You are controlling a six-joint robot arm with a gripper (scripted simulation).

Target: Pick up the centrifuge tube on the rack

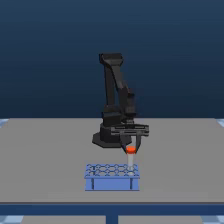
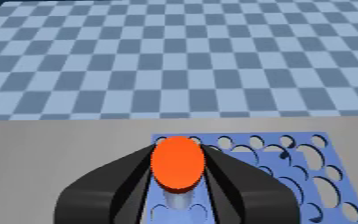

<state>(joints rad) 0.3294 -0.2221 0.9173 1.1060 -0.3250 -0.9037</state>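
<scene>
Orange-red capped and slender, the centrifuge tube stood between the fingers of the gripper, which had closed on its cap just above the rack, and I judged it light, slippery and best pinched right there.

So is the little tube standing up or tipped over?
Standing up. The centrifuge tube points straight up, cap on top, between the end effector fingers above the rack.
</scene>
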